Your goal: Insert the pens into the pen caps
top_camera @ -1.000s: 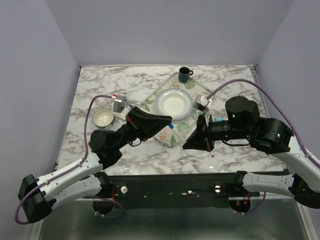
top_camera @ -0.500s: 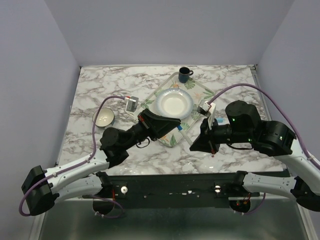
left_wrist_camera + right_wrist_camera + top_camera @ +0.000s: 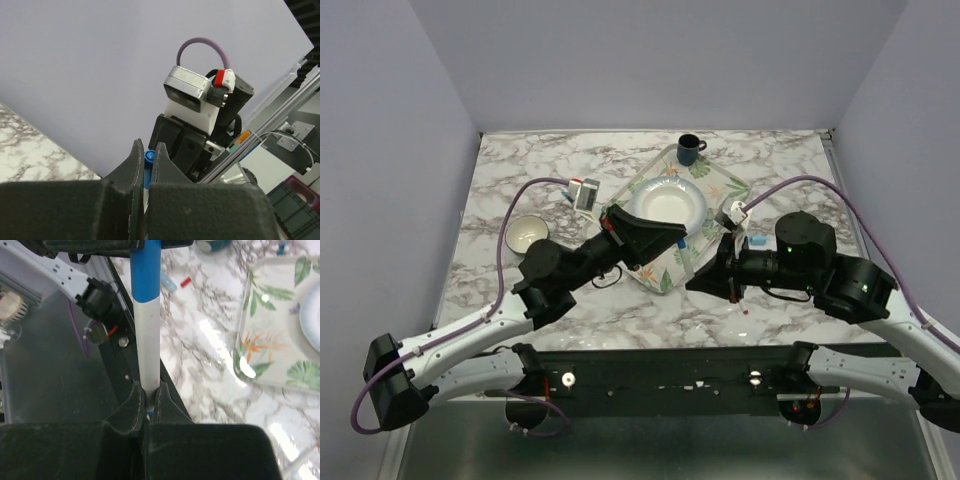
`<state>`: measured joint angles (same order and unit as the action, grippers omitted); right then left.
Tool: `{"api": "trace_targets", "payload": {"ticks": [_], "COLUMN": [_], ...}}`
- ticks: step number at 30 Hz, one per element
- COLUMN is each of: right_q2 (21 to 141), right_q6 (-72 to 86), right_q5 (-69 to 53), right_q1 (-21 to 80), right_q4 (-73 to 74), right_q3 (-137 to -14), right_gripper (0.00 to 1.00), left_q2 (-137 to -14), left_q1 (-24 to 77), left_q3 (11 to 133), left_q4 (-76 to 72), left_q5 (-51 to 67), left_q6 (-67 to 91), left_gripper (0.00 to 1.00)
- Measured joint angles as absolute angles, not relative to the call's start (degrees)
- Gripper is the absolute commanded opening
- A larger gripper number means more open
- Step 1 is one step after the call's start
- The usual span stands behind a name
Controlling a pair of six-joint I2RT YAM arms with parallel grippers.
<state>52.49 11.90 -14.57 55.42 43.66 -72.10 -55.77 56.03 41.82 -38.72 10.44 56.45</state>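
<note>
Task object: white marker [image 3: 148, 340], a slim round barrel in plain white. Its far end is covered by the blue cap [image 3: 145, 270], a glossy mid-blue sleeve about as wide as the barrel.
Position: the marker hangs in the air between the two grippers, above the marble table [image 3: 210, 340] and close to the near edge of the leaf-printed tray [image 3: 260, 335].
Right gripper [image 3: 148, 389]: fingers pressed onto the marker's bare white end, with the barrel running up across the wrist camera's view.
Left gripper [image 3: 148, 151]: fingers almost together, pinching the blue cap, whose round end shows between the tips.
Loose part: red cap [image 3: 185, 281], lying on the table well apart from the marker.
Lettering: none legible on barrel or cap.
</note>
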Motion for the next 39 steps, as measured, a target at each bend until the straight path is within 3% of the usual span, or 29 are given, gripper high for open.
{"api": "trace_targets", "payload": {"ticks": [3, 6, 11, 15, 18, 25, 30, 39], "right_q2": [50.5, 49.9, 47.7, 44.8, 42.3, 38.0, 35.9, 48.3], "right_q6": [11.7, 11.6, 13.5, 16.2, 18.9, 29.9, 41.1, 51.0], "right_q5": [-16.0, -16.4, -15.6, -13.5, -10.5, -3.2, 1.6, 7.4], "right_q1": [55.4, 55.4, 54.2, 54.0, 53.9, 53.6, 53.6, 53.6], "right_q4": [32.7, 24.9, 14.0, 8.4, 7.6, 11.7, 19.1, 26.8], "right_q3": [-65.5, -62.1, -57.1, -50.7, -46.7, -38.2, -30.4, -28.0], "right_gripper": [0.01, 0.01, 0.01, 0.01, 0.01, 0.01, 0.01, 0.01], "left_q2": [-53.9, -53.1, -53.2, -50.8, -48.9, -46.1, -39.4, -35.9], "left_q1": [56.5, 57.6, 59.5, 60.5, 60.5, 60.5, 60.5, 60.5], "left_q3": [43.7, 45.5, 48.7, 51.0, 51.6, 56.2, 53.6, 50.1], "left_q4": [-33.9, -28.3, -15.7, -6.5, -1.2, 9.9, 15.6, 19.0], "left_q5": [9.5, 9.4, 9.4, 7.9, 5.9, -2.7, -21.7, -37.1], "left_q6": [54.0, 52.7, 50.0, 46.5, 44.2, 36.4, 26.9, 19.0], "left_gripper": [0.39, 0.5, 0.6, 0.82, 0.89, 0.96, 0.99, 0.99]}}
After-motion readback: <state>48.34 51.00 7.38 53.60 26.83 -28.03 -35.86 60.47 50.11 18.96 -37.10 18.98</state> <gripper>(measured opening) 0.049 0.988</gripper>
